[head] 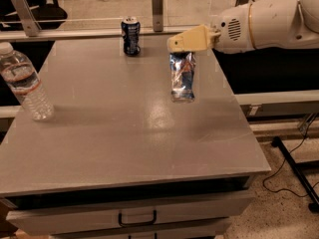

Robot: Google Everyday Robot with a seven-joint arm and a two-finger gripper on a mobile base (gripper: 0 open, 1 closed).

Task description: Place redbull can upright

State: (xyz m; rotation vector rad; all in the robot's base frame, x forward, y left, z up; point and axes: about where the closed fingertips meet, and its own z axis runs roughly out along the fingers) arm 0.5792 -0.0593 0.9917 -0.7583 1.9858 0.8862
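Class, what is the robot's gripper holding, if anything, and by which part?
The gripper holds the redbull can by its top end; the can is upright beneath it.

grey table [124, 148] with drawers [134, 215], speckled floor [284, 203], black cable [295, 167].

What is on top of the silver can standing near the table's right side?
The gripper hangs directly over the can, hiding its top end. It holds the can. Nothing else is above it.
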